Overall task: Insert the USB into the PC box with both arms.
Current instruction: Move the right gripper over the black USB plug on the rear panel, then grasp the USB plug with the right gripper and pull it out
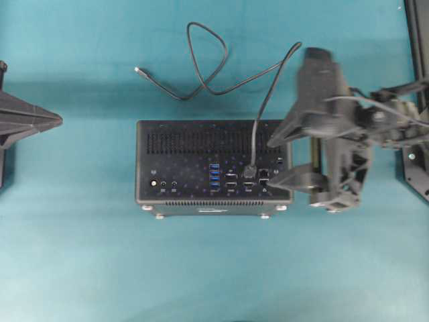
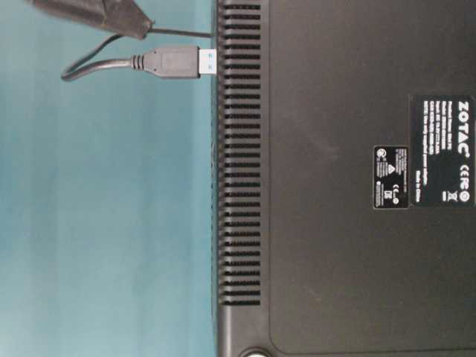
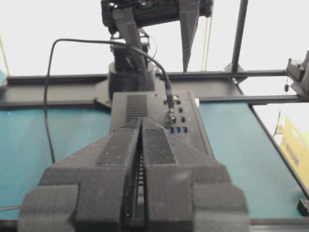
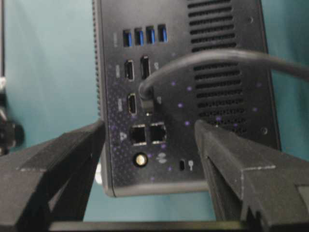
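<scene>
The black PC box (image 1: 201, 144) lies in the middle of the teal mat with its port face up. The USB (image 1: 250, 171) stands in a port to the right of the blue ports, and its cable loops away to the far side. Seen from table level, the USB (image 2: 175, 62) has its metal end against the PC box (image 2: 342, 223). My right gripper (image 1: 271, 163) is open with a finger on each side of the plug and touches nothing. In the right wrist view the USB (image 4: 147, 96) sits beyond the right gripper (image 4: 149, 126). My left gripper (image 1: 47, 121) is shut and empty, far to the left.
The cable's small silver-tipped end (image 1: 137, 69) lies on the mat behind the box at the left. A black frame post (image 1: 417, 40) stands at the right edge. The left wrist view looks past the shut left gripper (image 3: 141, 123) along the PC box (image 3: 193, 121) to the right arm's base.
</scene>
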